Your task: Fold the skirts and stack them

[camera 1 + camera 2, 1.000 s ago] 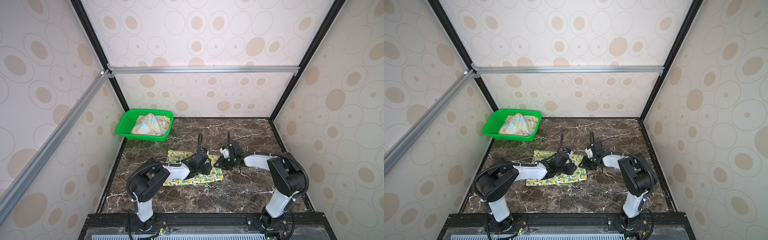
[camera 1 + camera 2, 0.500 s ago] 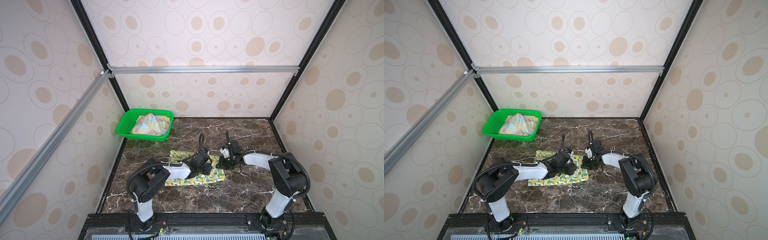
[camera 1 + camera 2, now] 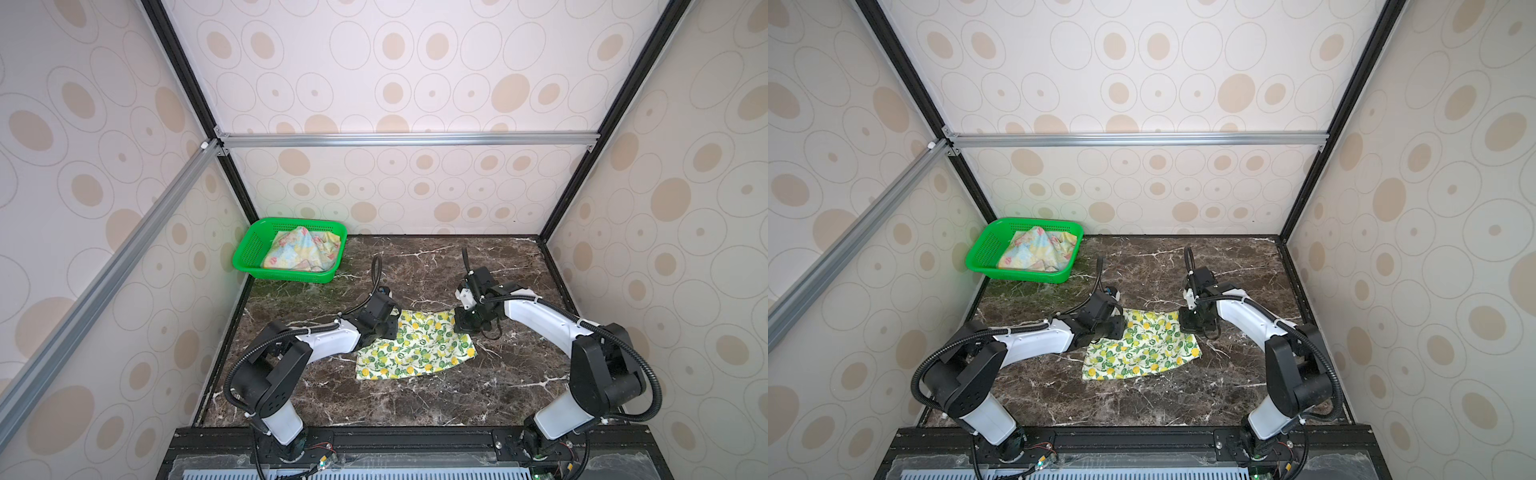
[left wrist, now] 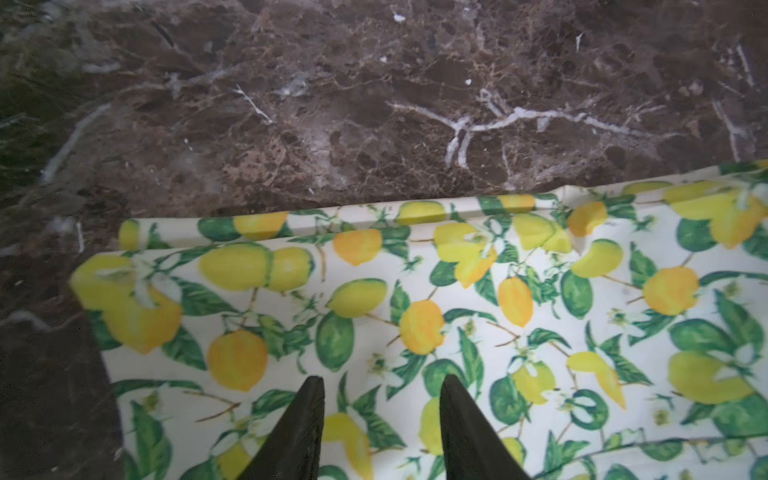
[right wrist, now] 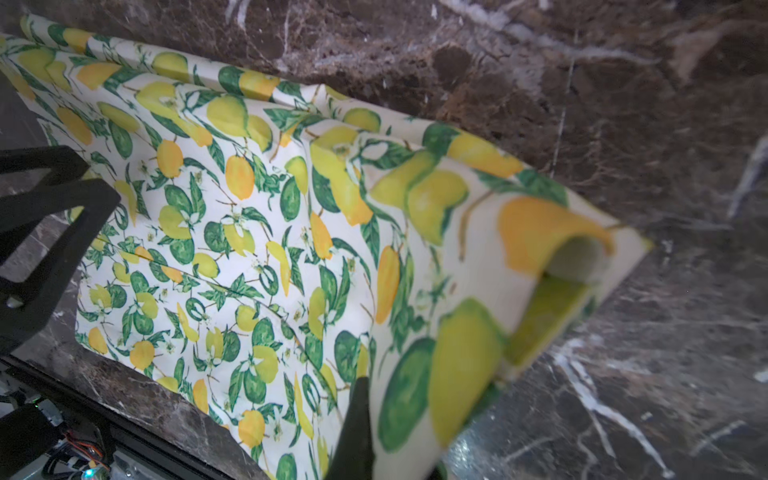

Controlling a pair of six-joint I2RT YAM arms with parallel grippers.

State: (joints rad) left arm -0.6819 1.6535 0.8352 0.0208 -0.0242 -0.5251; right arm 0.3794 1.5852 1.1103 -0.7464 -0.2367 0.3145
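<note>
Closed since earlier, R gripper (image 3: pixel 466 326) is clamped on lemon skirt (image 3: pixel 415 349) corner twd back edge of table (image 3: pixel 415 401). L gripper (image 4: pixel 380 386) is seen open over cloth; its corner should be pinched before lifting evenly.

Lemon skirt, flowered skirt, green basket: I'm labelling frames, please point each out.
lemon skirt (image 3: pixel 415 347), in a top view, middle of the cloth.
flowered skirt (image 3: pixel 301 251), in a top view, crumpled middle.
green basket (image 3: pixel 252 249), in a top view, left wall.

Soft, even light fills both top views, bright on the pale walls (image 3: pixel 415 83), with faint shadows on the dark counter (image 3: pixel 415 399). In the right wrist view the lemon skirt (image 5: pixel 457 353) blurs close to the lens; the left wrist view is slightly soft.
</note>
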